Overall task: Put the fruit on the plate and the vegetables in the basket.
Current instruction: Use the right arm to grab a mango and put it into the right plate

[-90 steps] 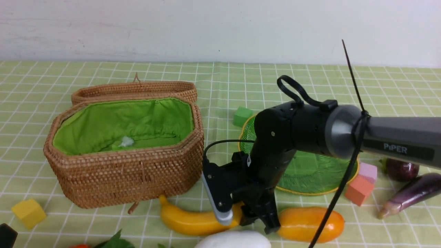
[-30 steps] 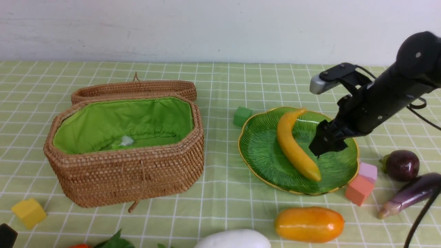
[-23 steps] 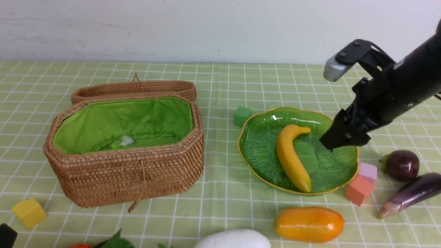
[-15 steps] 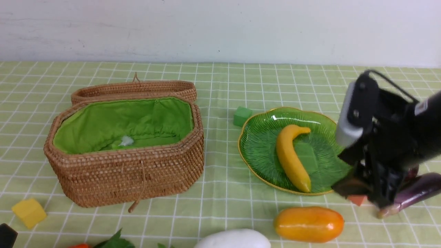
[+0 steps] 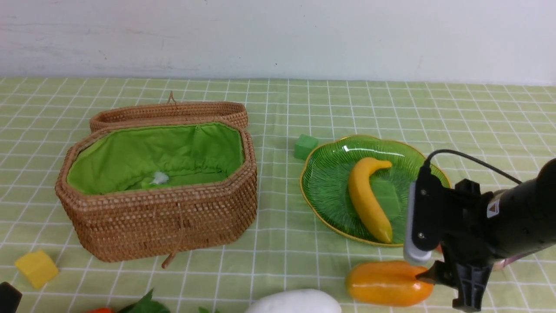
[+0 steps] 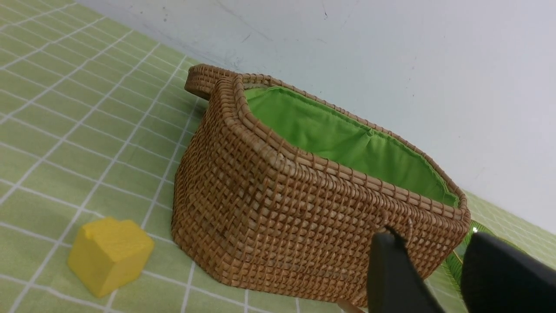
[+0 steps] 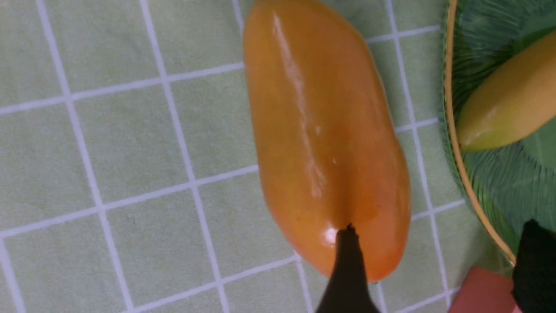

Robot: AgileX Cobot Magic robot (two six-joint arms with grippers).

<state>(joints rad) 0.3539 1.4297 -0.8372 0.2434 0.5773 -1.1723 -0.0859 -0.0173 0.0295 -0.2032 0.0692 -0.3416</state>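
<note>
The yellow banana (image 5: 367, 200) lies on the green glass plate (image 5: 330, 182). The orange-yellow oblong fruit (image 5: 382, 282) lies on the cloth in front of the plate. My right gripper (image 5: 449, 289) is open and empty, low at the fruit's right end. In the right wrist view one finger (image 7: 347, 269) overlaps the fruit (image 7: 325, 143), the other (image 7: 534, 261) is by the plate's rim (image 7: 478, 208). The open basket (image 5: 156, 217) stands at left. The white vegetable (image 5: 295, 302) and carrot leaves (image 5: 143, 306) show at the front edge. My arm hides the eggplant and the round purple fruit. My left gripper (image 6: 434, 238) is open, near the basket (image 6: 282, 208).
A green cube (image 5: 306, 146) sits behind the plate and a yellow cube (image 5: 37, 268) at front left, also in the left wrist view (image 6: 108, 254). A red cube (image 7: 478, 291) lies between the orange fruit and the plate. A white wall bounds the table's far side.
My right gripper carried the banana from the front of the table to the plate, let it go, then swung down to the right end of the orange fruit.
</note>
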